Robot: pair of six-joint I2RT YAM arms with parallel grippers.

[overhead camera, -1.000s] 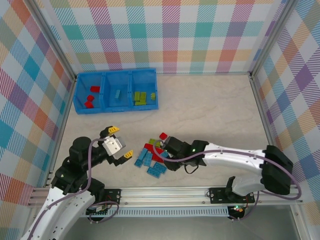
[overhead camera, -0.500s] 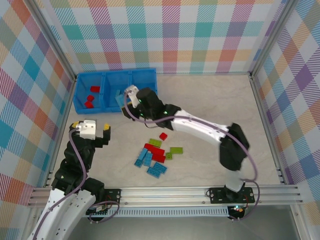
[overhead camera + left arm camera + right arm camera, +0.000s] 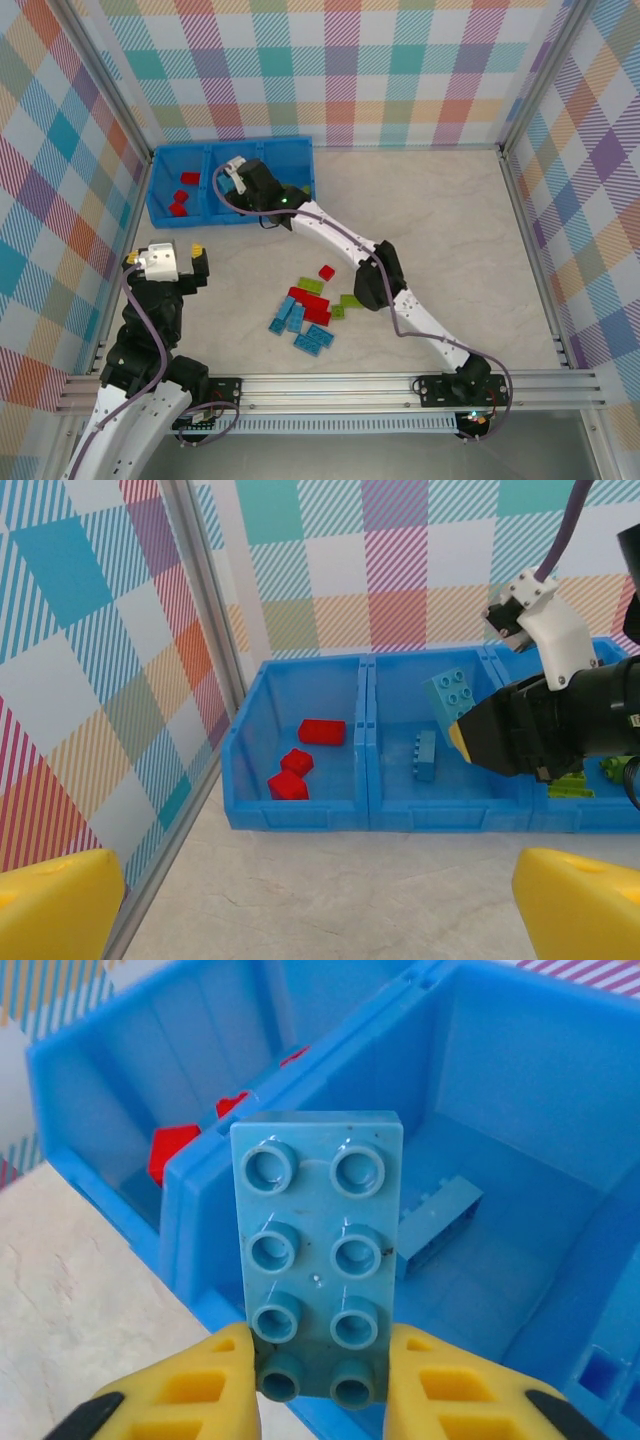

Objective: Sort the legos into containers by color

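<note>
Plaid walls (image 3: 340,60) ring beige table (image 3: 430,230); right pincer (image 3: 322,1375) grips blue brick (image 3: 318,1250), left pincer (image 3: 318,898) wide.

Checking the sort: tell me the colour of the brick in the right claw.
Light blue; the brick shows clearest in the right wrist view.

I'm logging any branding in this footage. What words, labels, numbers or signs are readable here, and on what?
None can be read.
The light blue brick held in the right pincer shows plain studs with a few dark specks, no legible lettering.
The blue bins carry no label.
The checked walls are pattern only.
The loose bricks are too small to tell.
</note>
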